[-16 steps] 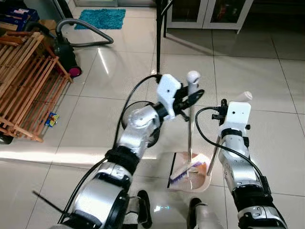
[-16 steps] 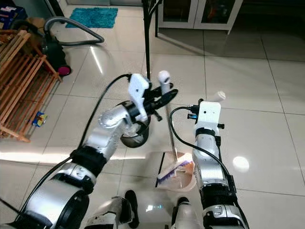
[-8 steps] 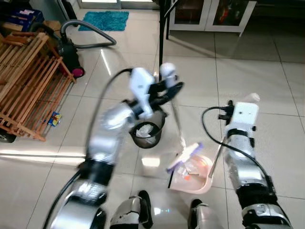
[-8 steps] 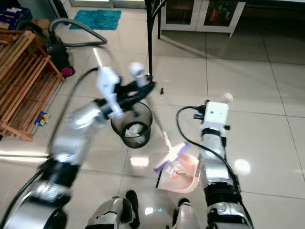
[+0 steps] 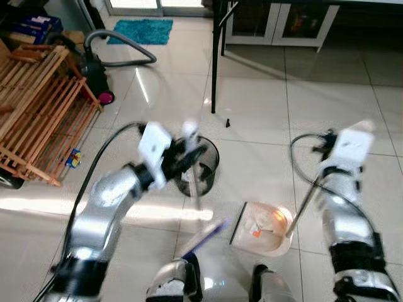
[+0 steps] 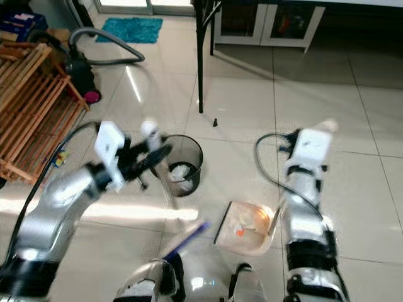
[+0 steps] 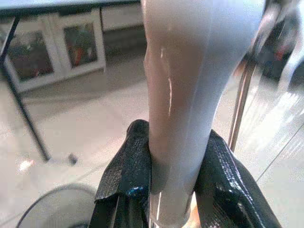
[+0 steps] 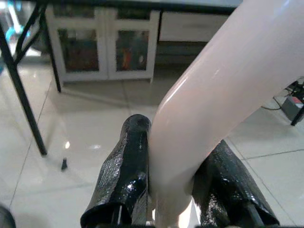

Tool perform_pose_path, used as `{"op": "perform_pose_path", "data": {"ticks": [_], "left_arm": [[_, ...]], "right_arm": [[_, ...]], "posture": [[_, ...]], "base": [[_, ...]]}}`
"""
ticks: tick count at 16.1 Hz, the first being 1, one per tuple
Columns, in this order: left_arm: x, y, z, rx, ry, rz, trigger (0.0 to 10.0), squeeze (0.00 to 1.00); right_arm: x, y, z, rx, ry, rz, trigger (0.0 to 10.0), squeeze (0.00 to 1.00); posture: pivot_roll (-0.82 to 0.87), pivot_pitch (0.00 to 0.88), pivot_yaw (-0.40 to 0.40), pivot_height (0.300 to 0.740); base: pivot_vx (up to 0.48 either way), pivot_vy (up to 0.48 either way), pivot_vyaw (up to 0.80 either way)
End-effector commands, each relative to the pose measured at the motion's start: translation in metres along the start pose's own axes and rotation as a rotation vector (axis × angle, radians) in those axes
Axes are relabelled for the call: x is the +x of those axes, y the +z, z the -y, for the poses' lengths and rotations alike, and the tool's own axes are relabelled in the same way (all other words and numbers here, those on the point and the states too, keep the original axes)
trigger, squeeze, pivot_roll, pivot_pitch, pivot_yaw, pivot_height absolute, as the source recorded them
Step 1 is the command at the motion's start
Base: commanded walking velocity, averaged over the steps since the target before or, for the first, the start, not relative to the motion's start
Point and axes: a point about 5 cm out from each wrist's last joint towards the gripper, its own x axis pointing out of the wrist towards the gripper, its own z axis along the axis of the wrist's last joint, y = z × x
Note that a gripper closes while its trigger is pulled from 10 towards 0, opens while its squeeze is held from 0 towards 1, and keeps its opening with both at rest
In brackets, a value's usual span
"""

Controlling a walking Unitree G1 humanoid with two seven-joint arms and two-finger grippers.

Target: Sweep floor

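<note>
Gripping a pale broom handle (image 7: 183,95), the left gripper (image 5: 189,151) is clamped on its white top end, fingers (image 7: 126,175) pressed to both sides; the thin metal shaft runs down past the black mesh wastebasket (image 5: 203,168) to a blurred purple-bristled broom head (image 5: 204,234) on the tiled floor (image 5: 252,119), just ahead of the robot's feet. Right gripper (image 5: 352,135) is closed on the cream dustpan handle (image 8: 213,99), whose rod slants down to the pinkish dustpan (image 5: 263,220) lying flat on the floor, with a small orange scrap and pale bits inside. Half a second ago the broom head sat at the dustpan's edge; now it is well apart from it, swung toward the robot's left, and the left arm has moved further left. Dustpan has shifted slightly right with the right arm. Head views give the vacuum cleaner (image 5: 94,69), wooden rack (image 5: 38,113), teal rug (image 5: 141,30), black table leg (image 5: 215,63) and a small dark speck (image 5: 227,121) on the tiles. Wrist views add the finger contact on each handle, plus glass-door cabinets (image 8: 104,50) behind.
</note>
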Motion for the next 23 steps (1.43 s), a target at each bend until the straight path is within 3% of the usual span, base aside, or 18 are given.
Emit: {"op": "perform_pose_path", "data": {"ticks": [1, 2, 5, 7, 11, 15, 17, 21, 23], "left_arm": [[-0.010, -0.001, -0.003, 0.126, 0.047, -0.040, 10.0, 0.00], [-0.016, -0.009, -0.005, 0.157, 0.085, -0.076, 10.0, 0.00], [-0.017, -0.017, -0.009, 0.099, 0.212, -0.086, 10.0, 0.00], [-0.015, -0.021, -0.013, 0.072, 0.293, -0.087, 10.0, 0.00], [-0.015, -0.029, -0.019, 0.035, 0.394, -0.106, 10.0, 0.00], [-0.015, -0.027, -0.025, 0.030, 0.450, -0.096, 10.0, 0.00], [-0.015, -0.029, -0.026, 0.030, 0.453, -0.105, 10.0, 0.00], [-0.025, -0.037, -0.026, 0.040, 0.468, -0.140, 10.0, 0.00], [-0.029, -0.039, -0.026, 0.045, 0.470, -0.155, 10.0, 0.00]], "right_arm": [[0.006, 0.026, 0.011, 0.008, -0.043, 0.073, 10.0, 0.00], [0.010, 0.039, 0.018, -0.009, -0.074, 0.106, 10.0, 0.00], [0.023, 0.082, 0.030, 0.042, -0.133, 0.199, 10.0, 0.00], [0.026, 0.113, 0.029, 0.100, -0.133, 0.268, 10.0, 0.00], [0.031, 0.144, 0.023, 0.207, -0.133, 0.321, 10.0, 0.00], [0.027, 0.185, 0.003, 0.284, -0.045, 0.484, 10.0, 0.00], [0.027, 0.194, -0.014, 0.298, 0.027, 0.514, 10.0, 0.00], [0.023, 0.197, -0.048, 0.266, 0.166, 0.543, 10.0, 0.00], [0.013, 0.189, -0.080, 0.239, 0.272, 0.595, 10.0, 0.00]], "posture": [[0.03, 0.134, 0.118, 0.740], [0.02, 0.133, 0.115, 0.740], [0.02, 0.119, 0.116, 0.740], [0.01, 0.108, 0.118, 0.740], [0.01, 0.104, 0.112, 0.740], [0.01, 0.109, 0.108, 0.740], [0.02, 0.111, 0.106, 0.740], [0.02, 0.118, 0.096, 0.740], [0.04, 0.121, 0.098, 0.740]], "base": [[0.000, 0.000, 0.00], [0.000, 0.000, 0.00], [0.000, 0.000, 0.00], [0.000, 0.000, 0.00], [0.000, 0.000, 0.00], [0.000, 0.000, 0.00], [0.000, 0.000, 0.00], [0.000, 0.000, 0.00], [0.000, 0.000, 0.00]]}}
